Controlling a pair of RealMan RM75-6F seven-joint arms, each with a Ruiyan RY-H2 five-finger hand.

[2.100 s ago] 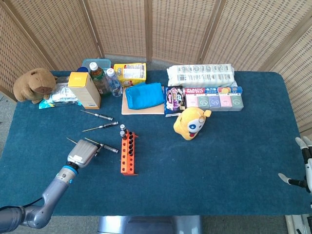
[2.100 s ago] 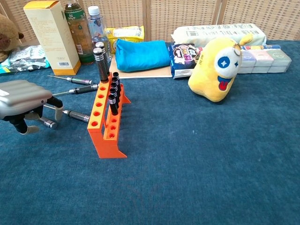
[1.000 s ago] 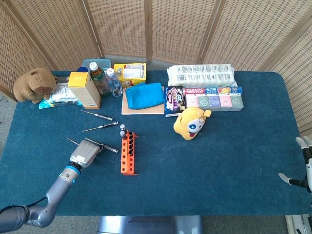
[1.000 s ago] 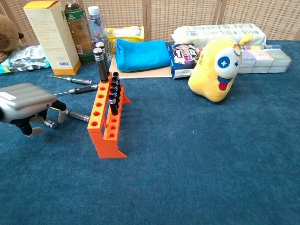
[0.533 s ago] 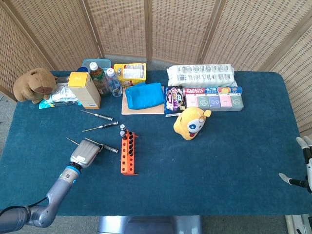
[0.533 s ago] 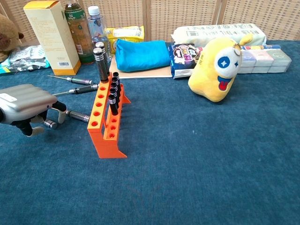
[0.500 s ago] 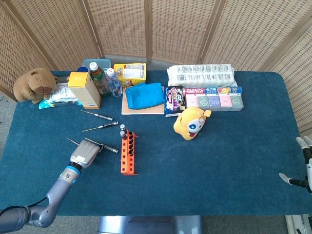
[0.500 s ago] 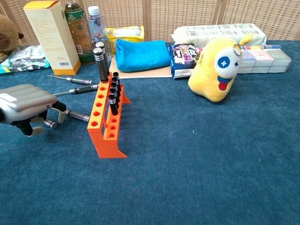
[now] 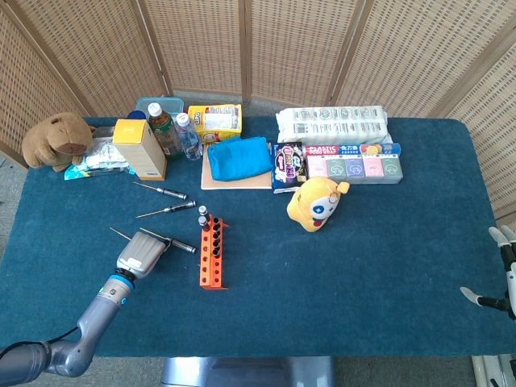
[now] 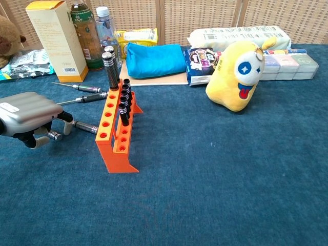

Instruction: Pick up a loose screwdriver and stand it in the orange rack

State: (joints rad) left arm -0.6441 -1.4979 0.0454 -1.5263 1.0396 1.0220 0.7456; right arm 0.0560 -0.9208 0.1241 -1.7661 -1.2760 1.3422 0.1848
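**Down at the loose screwdriver**

Left hand (image 10: pixel 28 117) sits over the nearest screwdriver (image 10: pixel 82 126) — fingers curled around its shaft, though a firm grip cannot be told. It lies on the cloth, just beside the orange rack (image 10: pixel 115 134). Right hand (image 9: pixel 501 274) rests spread, holding nothing.

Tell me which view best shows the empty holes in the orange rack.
The chest view. It looks along the orange rack from close by, so the open round holes in its near rows and the black handles standing farther back are distinct. The head view shows the orange rack small, from above; handles crowd its far end and single holes are hard to tell.
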